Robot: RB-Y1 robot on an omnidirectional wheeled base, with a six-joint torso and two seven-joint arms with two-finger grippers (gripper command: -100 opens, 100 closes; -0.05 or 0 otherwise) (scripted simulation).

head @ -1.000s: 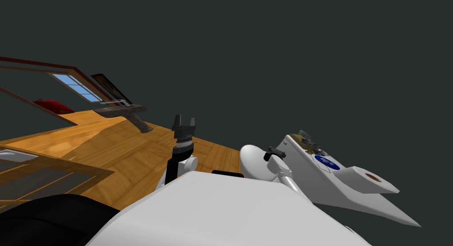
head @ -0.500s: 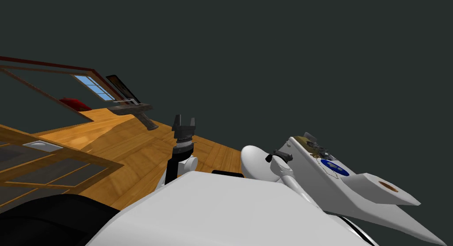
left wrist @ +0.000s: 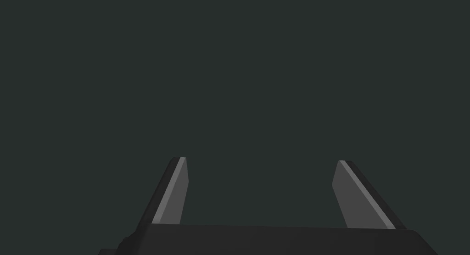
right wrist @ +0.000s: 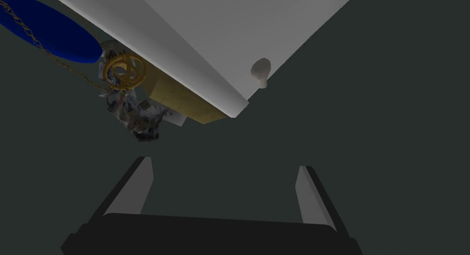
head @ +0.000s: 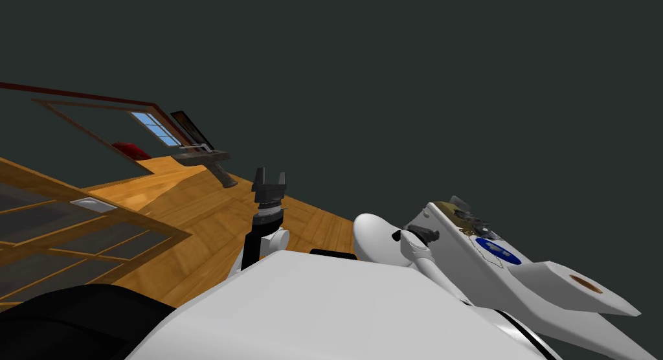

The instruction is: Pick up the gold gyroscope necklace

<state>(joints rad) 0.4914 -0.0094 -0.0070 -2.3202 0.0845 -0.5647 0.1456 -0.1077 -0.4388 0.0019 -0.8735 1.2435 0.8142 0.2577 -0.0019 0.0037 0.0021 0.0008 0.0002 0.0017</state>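
No readable text, labels or numbers anywhere. The crumpled printed thing [right wrist: 137, 115] just ahead of the right gripper [right wrist: 224, 163] carries only smeared colour marks (nothing legible).

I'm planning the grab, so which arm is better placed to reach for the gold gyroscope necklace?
Right. The right claw, open, faces the necklace beside the blue disc at the white furniture. The left claw, also open, is raised over the wooden floor, apart from it.

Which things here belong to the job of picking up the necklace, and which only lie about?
For the job: gold gyroscope necklace; right pincer, open, not yet at it.
Lying about: blue disc; tan box; crumpled scrap; white knob; left pincer, open.
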